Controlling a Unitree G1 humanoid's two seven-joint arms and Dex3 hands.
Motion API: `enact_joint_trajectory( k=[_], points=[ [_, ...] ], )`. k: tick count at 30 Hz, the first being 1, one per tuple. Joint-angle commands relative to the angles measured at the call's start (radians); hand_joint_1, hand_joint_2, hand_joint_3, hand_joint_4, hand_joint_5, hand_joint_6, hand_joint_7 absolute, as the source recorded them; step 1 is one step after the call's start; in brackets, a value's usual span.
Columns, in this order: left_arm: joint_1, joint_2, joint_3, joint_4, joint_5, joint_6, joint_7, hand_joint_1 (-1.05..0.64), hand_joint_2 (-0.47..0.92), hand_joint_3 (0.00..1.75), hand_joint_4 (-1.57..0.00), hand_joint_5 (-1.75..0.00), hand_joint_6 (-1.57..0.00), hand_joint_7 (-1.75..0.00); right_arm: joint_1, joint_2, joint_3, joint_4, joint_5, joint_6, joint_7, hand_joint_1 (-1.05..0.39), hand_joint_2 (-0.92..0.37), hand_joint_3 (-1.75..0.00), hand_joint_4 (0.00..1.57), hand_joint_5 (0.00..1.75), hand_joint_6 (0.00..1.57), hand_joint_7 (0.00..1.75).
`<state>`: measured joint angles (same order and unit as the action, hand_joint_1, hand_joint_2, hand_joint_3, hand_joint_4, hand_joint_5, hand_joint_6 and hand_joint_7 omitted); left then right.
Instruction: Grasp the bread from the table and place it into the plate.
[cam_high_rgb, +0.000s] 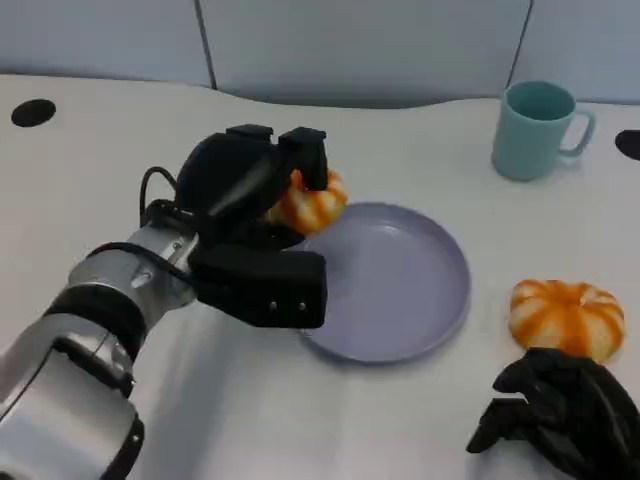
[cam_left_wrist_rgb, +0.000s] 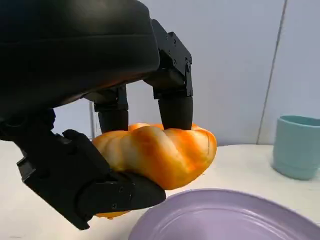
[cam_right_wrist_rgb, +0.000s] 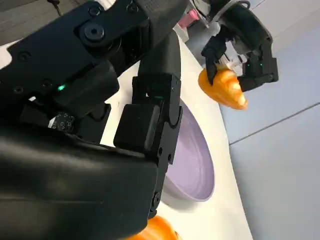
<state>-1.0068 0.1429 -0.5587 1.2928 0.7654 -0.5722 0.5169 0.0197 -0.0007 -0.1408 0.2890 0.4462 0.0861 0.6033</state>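
Our left hand grips one bread roll above the left rim of the purple plate. Our right hand hovers curled and empty above the table, near a second roll.

no readable text, labels or numbers anywhere.
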Motion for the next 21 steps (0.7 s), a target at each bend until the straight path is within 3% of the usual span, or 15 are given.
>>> enact_joint_trajectory(
  k=[1, 10, 13, 14, 19, 20, 21],
  points=[
    [-0.044, -0.029, -0.024, -0.007, 0.013, 0.006, -0.018, -0.18, 0.56, 1.04, -0.88, -1.75, -0.69, -1.75, 0.003, -0.005, -0.001, -0.019, 0.002, 0.019, -0.026, -0.97, -0.65, 0.0, 1.47, 0.62, 1.5, 0.34],
    [-0.043, -0.087, -0.073, -0.002, 0.028, -0.012, -0.033, -0.21, 0.6, 1.02, -0.9, -1.75, -0.7, -1.75, 0.004, 0.004, 0.011, -0.02, -0.006, 0.004, -0.029, -0.99, -0.66, 0.0, 1.45, 0.67, 1.49, 0.37],
    [-0.044, -0.103, -0.082, 0.0, 0.033, -0.013, -0.039, -0.24, 0.63, 0.9, -0.89, -1.75, -0.69, -1.71, 0.004, 0.006, 0.013, -0.023, -0.007, 0.007, -0.032, -0.99, -0.66, 0.0, 1.45, 0.68, 1.49, 0.37],
    [-0.043, -0.108, -0.084, 0.002, 0.034, -0.012, -0.044, -0.26, 0.66, 0.85, -0.89, -1.75, -0.71, -1.63, 0.005, 0.007, 0.015, -0.026, -0.008, 0.009, -0.035, -0.99, -0.66, 0.0, 1.45, 0.68, 1.49, 0.38],
    [-0.038, -0.13, -0.089, 0.006, 0.035, -0.009, -0.07, -0.26, 0.7, 0.78, -0.92, -1.75, -0.73, -1.74, 0.006, 0.01, 0.018, -0.022, -0.005, 0.0, -0.026, -0.99, -0.66, 0.0, 1.45, 0.68, 1.49, 0.39],
    [-0.039, -0.133, -0.09, 0.007, 0.035, -0.007, -0.079, -0.26, 0.68, 0.77, -0.92, -1.75, -0.71, -1.72, 0.006, 0.011, 0.019, -0.021, -0.005, -0.001, -0.025, -0.99, -0.66, 0.0, 1.45, 0.68, 1.49, 0.39],
    [-0.039, -0.134, -0.091, 0.007, 0.035, -0.004, -0.086, -0.27, 0.66, 0.73, -0.92, -1.75, -0.71, -1.59, 0.006, 0.01, 0.019, -0.021, -0.005, -0.001, -0.025, -0.99, -0.66, 0.0, 1.44, 0.68, 1.48, 0.39]
  ],
)
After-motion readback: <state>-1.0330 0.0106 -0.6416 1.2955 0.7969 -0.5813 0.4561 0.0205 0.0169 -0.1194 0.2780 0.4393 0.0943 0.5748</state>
